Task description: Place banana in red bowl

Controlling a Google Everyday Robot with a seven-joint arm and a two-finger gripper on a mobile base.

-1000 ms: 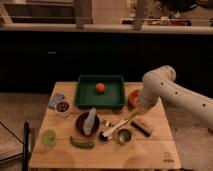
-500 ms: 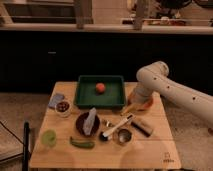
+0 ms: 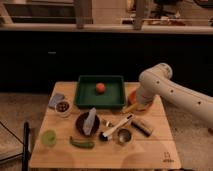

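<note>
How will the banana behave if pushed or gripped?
The banana, held in the gripper above the front-left rim of the red bowl, is curved, so it would probably pivot, not roll. It looks small, so likely light.

White arm comes in from the right, forearm rising leftward to a rounded joint — from there the wrist folds steeply down. Gripper sits at the arm's lowest, leftmost end, pointing down, tucked under the wrist and mostly hidden.
</note>
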